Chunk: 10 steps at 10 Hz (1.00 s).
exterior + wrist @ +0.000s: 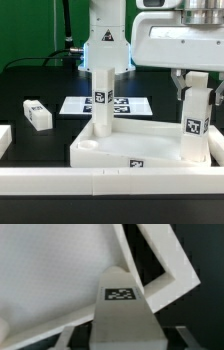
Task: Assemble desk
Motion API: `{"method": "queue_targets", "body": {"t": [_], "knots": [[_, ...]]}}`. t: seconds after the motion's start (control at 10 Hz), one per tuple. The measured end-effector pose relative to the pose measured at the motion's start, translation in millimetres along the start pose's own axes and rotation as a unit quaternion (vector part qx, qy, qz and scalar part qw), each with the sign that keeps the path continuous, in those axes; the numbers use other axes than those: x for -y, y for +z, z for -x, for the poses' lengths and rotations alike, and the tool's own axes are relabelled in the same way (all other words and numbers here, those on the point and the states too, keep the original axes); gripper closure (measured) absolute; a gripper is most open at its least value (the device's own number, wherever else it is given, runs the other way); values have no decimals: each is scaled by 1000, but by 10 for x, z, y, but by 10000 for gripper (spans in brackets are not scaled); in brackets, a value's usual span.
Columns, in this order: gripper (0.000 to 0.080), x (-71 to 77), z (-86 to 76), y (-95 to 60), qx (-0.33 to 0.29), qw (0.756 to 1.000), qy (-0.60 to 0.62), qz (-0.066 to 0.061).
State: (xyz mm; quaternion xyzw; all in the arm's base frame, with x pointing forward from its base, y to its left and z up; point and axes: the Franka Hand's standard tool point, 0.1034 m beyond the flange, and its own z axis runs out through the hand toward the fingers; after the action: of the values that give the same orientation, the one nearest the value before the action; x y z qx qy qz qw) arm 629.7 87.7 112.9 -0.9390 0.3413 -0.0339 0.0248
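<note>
Gripping a leg (194, 118) in tabletop (120, 148) corner, claw (196, 82) clenched, second leg (101, 95) standing inside.

Around the one tabletop (140, 150) there are three legs: one upright (102, 100) in it, one (194, 125) at its corner, one (37, 114) lying beside it.

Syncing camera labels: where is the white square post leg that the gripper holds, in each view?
Exterior view: the white square post leg stands upright at the tabletop's corner on the exterior view's right, gripper shut on its upper end.
Wrist view: the same leg fills the centre, seen lengthwise.
Shared landmark: the raised rim of the white plastic tray-like tabletop.
</note>
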Motion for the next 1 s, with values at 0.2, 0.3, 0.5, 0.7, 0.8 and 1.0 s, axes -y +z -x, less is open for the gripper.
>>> {"method": "queue_targets", "body": {"t": [0.2,0.3,0.5,0.7,0.8,1.0], "knots": [[508,13,14,-2,1,994,107,0],[508,14,15,-2,2,990,138,0],[500,14,13,-1,1,983,181,0],[281,14,12,-1,1,984,177,0],[177,4,8,1,1,987,163,2],[157,-44,7,10,6,997,79,13]]}}
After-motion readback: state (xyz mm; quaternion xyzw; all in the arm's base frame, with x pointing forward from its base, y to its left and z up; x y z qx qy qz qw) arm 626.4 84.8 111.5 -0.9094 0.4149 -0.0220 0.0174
